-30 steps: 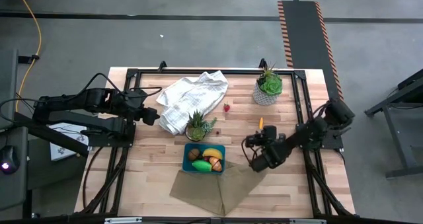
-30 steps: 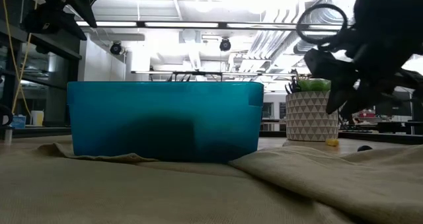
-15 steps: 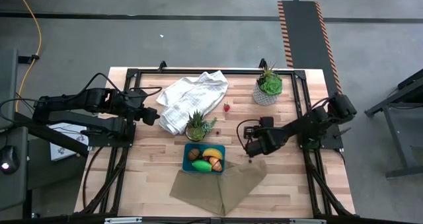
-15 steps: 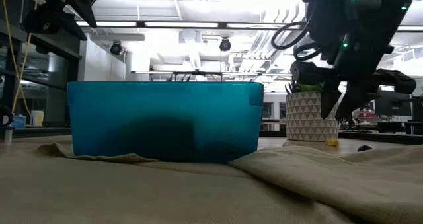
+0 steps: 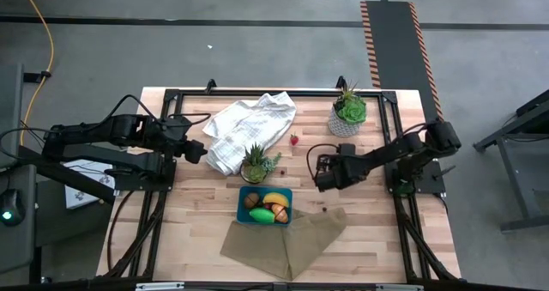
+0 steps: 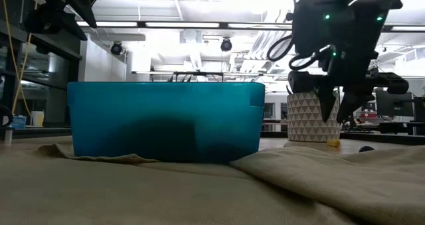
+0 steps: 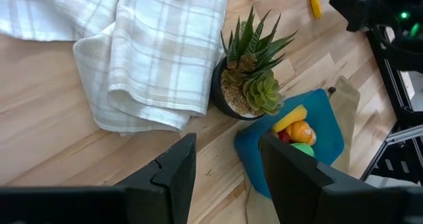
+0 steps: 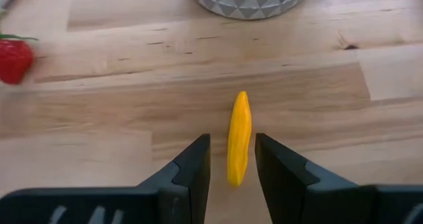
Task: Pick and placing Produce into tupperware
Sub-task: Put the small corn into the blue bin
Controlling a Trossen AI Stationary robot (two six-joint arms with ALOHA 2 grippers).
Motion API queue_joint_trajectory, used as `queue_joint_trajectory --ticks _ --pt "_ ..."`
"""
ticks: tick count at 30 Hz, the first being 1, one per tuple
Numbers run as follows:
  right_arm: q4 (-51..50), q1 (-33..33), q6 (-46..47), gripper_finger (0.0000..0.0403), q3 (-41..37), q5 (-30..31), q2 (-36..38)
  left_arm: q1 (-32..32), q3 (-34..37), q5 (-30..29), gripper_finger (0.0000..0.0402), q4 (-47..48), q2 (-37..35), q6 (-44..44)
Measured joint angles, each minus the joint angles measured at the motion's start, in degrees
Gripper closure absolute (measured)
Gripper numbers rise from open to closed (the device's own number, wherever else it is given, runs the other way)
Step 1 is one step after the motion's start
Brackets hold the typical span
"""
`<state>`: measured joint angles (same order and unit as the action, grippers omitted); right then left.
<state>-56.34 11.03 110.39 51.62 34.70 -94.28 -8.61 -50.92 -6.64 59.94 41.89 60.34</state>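
Teal-blue tupperware is sitting at the tan cloth's edge, holding a banana, kiwi, orange and green pieces. A slim yellow-orange piece and strawberry are lying loose on the wood.

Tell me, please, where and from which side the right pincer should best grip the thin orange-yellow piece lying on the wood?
Grip the orange-yellow piece across its narrow middle, from above. It lies flat and free on the table, its length running between the open right pincer fingers, so closing them would likely pinch its two long sides.
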Motion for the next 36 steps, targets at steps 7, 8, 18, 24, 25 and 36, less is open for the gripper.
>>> queue_joint_trajectory --ticks 7,8,18,24,25,36 --pt "0.2 -1.7 -0.9 0.0295 0.0 -0.9 0.0 0.0 0.0 1.0 0.0245 0.0 0.0 -0.1" --pt "0.3 -1.9 -0.9 0.0295 0.0 -1.3 0.0 0.0 0.0 1.0 0.0245 0.1 0.0 -0.1" --pt "2.4 -4.3 -3.0 0.0295 0.0 -4.0 -2.4 0.0 0.0 1.1 0.0245 0.2 0.0 -0.4" --pt "4.3 -4.6 -3.0 0.0295 0.0 -3.7 -3.8 0.0 0.0 1.3 0.0245 0.3 0.0 -1.0" --pt "4.2 -4.6 -2.9 0.0295 0.0 -3.9 -4.1 0.0 0.0 1.5 0.0245 0.3 0.0 -1.5" --pt "14.2 -4.5 0.4 0.0295 -8.1 -4.7 -4.1 0.0 0.0 4.0 0.0245 0.2 0.0 -2.1"
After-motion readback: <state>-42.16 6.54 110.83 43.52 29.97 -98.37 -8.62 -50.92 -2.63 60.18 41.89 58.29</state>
